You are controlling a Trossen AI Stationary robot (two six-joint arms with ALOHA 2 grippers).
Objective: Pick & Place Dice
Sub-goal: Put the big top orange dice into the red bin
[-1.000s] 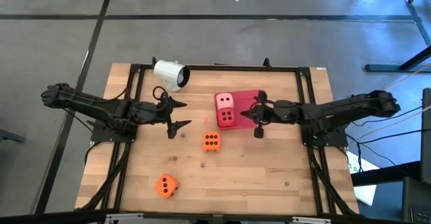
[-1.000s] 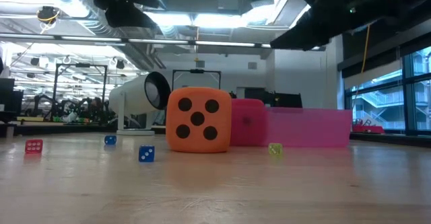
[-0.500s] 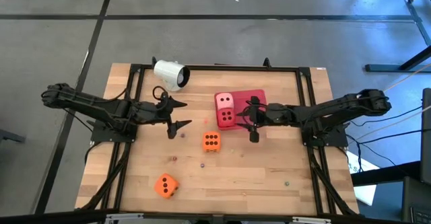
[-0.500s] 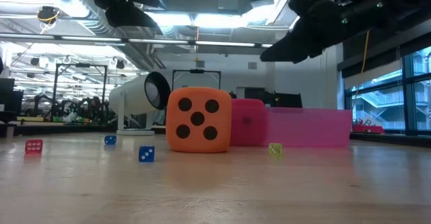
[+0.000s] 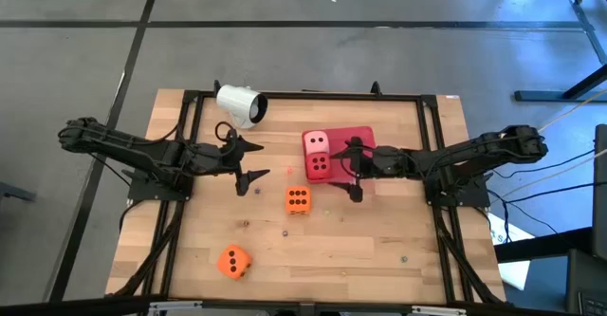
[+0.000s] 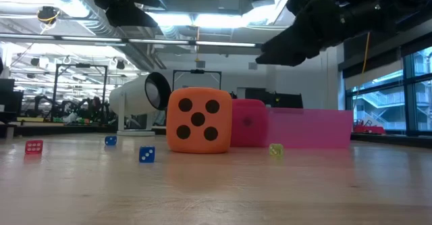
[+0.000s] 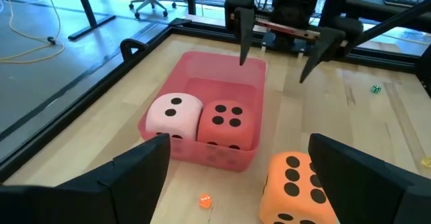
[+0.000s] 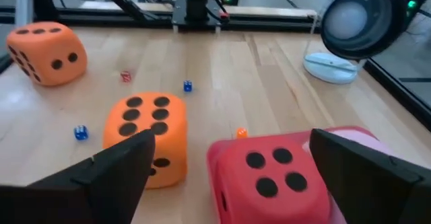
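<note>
A pale pink die (image 5: 315,141) and a red die (image 5: 320,164) sit side by side in the flat red tray (image 5: 358,138). They also show in the left wrist view, the pink die (image 7: 174,115) beside the red die (image 7: 227,122). One orange die (image 5: 297,200) rests on the table just near of the tray, and another orange die (image 5: 233,261) lies near the front left. My right gripper (image 5: 349,170) hovers open over the tray, right of the red die (image 8: 269,177), touching nothing. My left gripper (image 5: 258,161) waits open left of the tray.
A white spotlight-like cylinder stands on its base at the far left of the table. Tiny dice are scattered on the wood: a red one (image 6: 34,146), two blue ones (image 6: 146,155) and a yellow one (image 6: 275,149). A black frame (image 5: 303,95) borders the table.
My right gripper has moved toward the table's left edge and downward, closer to the red die in the tray, and its fingers have spread from shut to open. The dice and the tray have stayed where they were.
</note>
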